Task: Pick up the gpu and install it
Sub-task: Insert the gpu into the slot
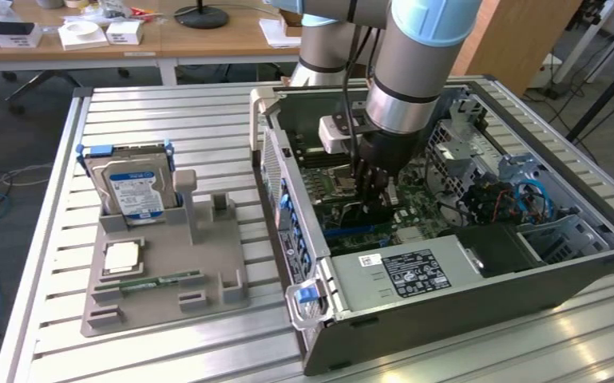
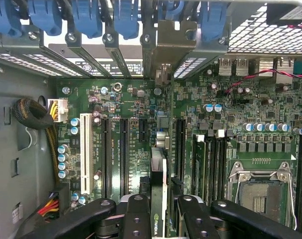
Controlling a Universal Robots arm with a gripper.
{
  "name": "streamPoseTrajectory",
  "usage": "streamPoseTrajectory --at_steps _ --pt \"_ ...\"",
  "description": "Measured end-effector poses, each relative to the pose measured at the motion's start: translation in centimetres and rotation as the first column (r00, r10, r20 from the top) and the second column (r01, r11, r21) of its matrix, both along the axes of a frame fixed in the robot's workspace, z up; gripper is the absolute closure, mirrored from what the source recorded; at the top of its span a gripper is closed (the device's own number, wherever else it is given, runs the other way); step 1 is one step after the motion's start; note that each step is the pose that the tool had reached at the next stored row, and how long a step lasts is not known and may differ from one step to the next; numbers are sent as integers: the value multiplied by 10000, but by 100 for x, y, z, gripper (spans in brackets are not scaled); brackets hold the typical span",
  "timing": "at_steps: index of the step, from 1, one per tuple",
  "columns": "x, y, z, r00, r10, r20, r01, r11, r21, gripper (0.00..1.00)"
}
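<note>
The slatted metal tabletop [image 1: 179,120] carries an open computer case [image 1: 424,335] lying on its side. The robot arm [image 1: 424,56] reaches straight down into the case from above. On the tabletop beside the case, on the exterior view's left, sits a grey holder tray [image 1: 157,303]. The green motherboard [image 2: 121,99] covers the floor of the case. A silver hard drive [image 1: 131,191] stands upright at the far end of the tray, well apart from the case. The gpu [image 2: 159,174] is inside the case, edge-on over the motherboard between long black slots. Whether it touches a slot cannot be told. The black fingers [image 2: 137,216] are clamped on the gpu from both sides. A narrow green memory stick [image 1: 157,282] stands on its long edge in the tray.
</note>
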State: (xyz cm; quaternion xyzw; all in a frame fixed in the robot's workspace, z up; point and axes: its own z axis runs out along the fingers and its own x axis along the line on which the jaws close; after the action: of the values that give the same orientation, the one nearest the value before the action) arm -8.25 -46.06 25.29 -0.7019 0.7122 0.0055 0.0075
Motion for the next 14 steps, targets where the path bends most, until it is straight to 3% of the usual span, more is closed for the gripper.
streamPoseTrajectory --at_steps 14 --pt "0 0 -9 10000 94 0 -94 10000 1 74"
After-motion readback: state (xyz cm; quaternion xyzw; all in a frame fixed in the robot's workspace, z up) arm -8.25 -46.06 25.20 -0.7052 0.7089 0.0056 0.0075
